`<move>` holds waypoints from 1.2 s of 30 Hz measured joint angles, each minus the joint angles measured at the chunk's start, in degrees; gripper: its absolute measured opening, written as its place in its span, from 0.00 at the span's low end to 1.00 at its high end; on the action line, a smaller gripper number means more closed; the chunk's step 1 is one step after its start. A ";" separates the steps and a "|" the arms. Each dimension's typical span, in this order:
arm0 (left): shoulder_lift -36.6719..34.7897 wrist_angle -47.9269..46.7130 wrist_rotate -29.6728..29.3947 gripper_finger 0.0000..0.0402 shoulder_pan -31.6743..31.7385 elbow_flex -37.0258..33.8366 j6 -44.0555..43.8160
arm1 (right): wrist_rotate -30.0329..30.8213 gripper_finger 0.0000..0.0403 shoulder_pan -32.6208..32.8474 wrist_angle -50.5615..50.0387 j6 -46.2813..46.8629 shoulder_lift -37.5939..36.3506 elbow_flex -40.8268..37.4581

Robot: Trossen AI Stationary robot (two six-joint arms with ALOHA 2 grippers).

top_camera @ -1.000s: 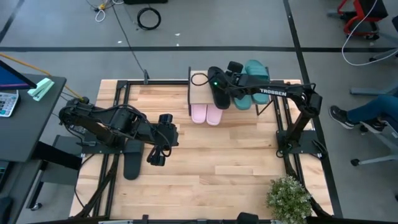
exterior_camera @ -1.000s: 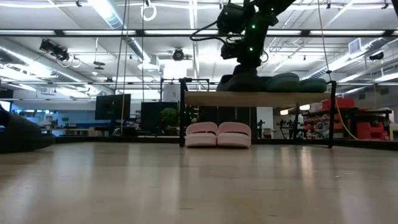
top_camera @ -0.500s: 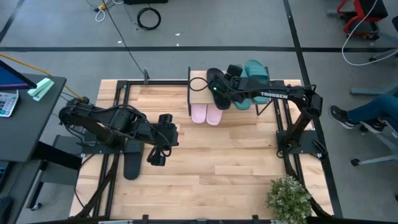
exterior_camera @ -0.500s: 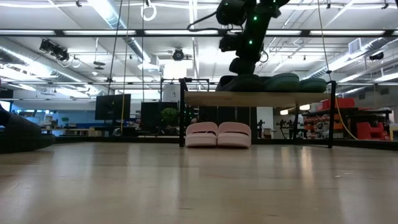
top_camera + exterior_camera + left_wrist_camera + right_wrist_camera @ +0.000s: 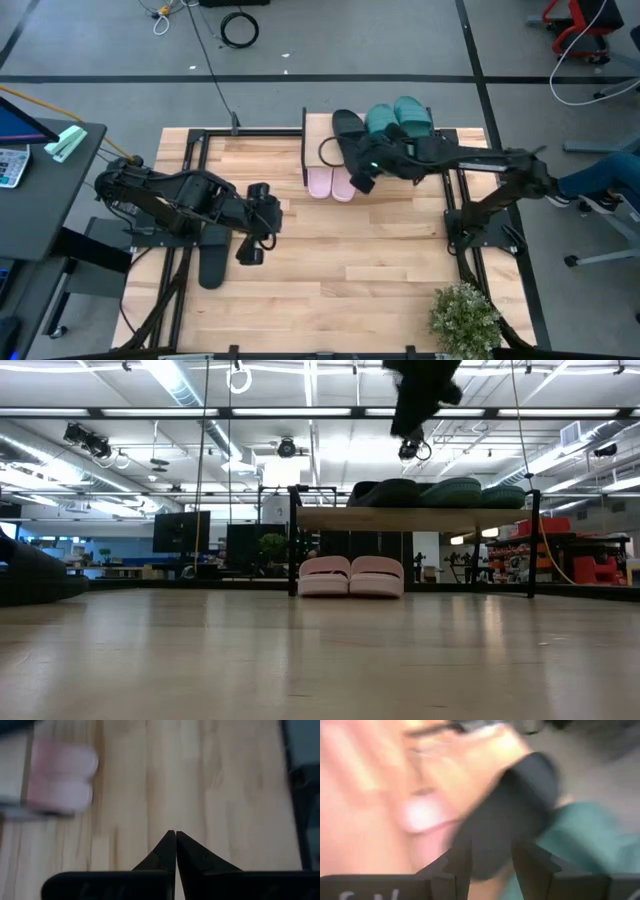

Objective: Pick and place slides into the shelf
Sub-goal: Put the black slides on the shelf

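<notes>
The shelf [image 5: 322, 152] stands at the table's far edge. On its plank top lie a black slide [image 5: 347, 127] and two teal slides [image 5: 381, 120] [image 5: 412, 114]. Two pink slides [image 5: 331, 184] rest on the table under it, heels toward the near edge. Another black slide [image 5: 212, 262] lies flat at the table's left, beside my left arm. My right gripper [image 5: 360, 183] hangs open above the pink slides, just in front of the shelf, with nothing between its fingers [image 5: 461, 865]. My left gripper [image 5: 250, 256] is shut and hovers over bare table.
A potted plant [image 5: 465, 316] stands at the table's near right corner. Black frame rails [image 5: 190, 150] run along the left and right sides. A seated person's leg [image 5: 590, 185] shows beyond the right edge. Bare wood [image 5: 350, 260] fills the table's middle.
My right gripper has come away from the black slide on the shelf top, rising and moving toward the table's near edge while rolling. The black slide stays lying on the plank beside the teal pair.
</notes>
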 joint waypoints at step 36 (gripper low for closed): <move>12.07 -9.11 2.61 0.58 -15.78 -38.86 -32.14 | -4.11 0.35 44.47 -0.16 29.25 12.24 -0.30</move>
